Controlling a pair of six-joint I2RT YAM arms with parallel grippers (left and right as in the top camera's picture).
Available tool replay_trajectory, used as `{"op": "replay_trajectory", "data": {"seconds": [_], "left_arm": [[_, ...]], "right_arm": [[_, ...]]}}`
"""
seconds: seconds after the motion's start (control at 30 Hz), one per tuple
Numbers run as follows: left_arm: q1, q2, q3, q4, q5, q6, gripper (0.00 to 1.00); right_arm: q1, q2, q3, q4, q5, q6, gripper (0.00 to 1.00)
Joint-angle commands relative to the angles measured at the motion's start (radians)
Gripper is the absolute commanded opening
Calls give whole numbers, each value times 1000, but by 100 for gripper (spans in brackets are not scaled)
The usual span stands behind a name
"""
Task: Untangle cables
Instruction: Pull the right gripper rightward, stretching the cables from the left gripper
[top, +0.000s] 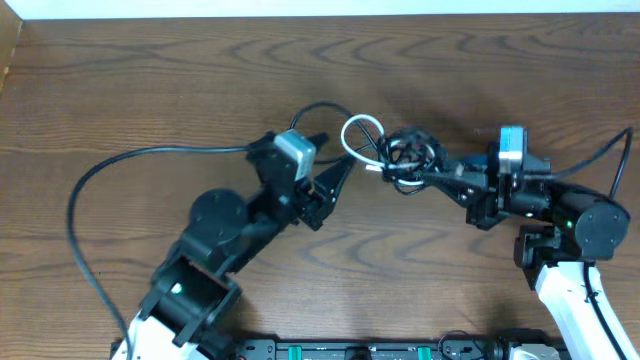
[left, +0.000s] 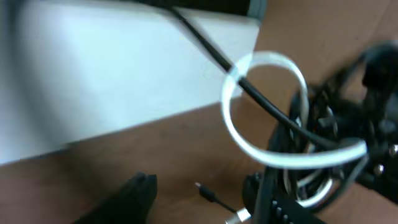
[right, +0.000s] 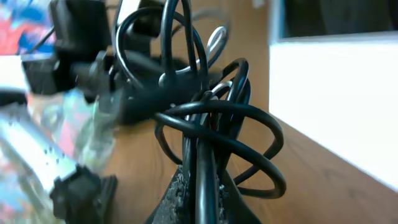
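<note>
The cables hang bunched in the air over mid-table: a white cable forms a loop beside a knot of black cables. My left gripper stands open just left of the white loop and holds nothing. In the left wrist view a small black plug hangs in the air, seen between the fingers of my left gripper. Beyond it, a black cord passes through the white cable. My right gripper reaches in from the right, shut on the black cables; in its wrist view my right gripper pinches their strands.
The wooden table stretches out on all sides. The left arm's thick black cable arcs over the table's left part. A white wall runs along the far edge. Both arm bases stand at the near edge.
</note>
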Motion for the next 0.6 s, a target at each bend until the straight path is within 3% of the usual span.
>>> {"op": "replay_trajectory", "data": {"seconds": [0.0,0.3,0.57], "left_arm": [[2,-52,8,0,-44,53,52],[2,-75,8,-60,-43,52,54],[2,-70,8,-69,-25,52,55]], "right_arm": [[-8,-6,12,28,-46,-77,1],[-8,-6,12,52,30,-30,1],[-8,-6,12,51,219,284,1]]}}
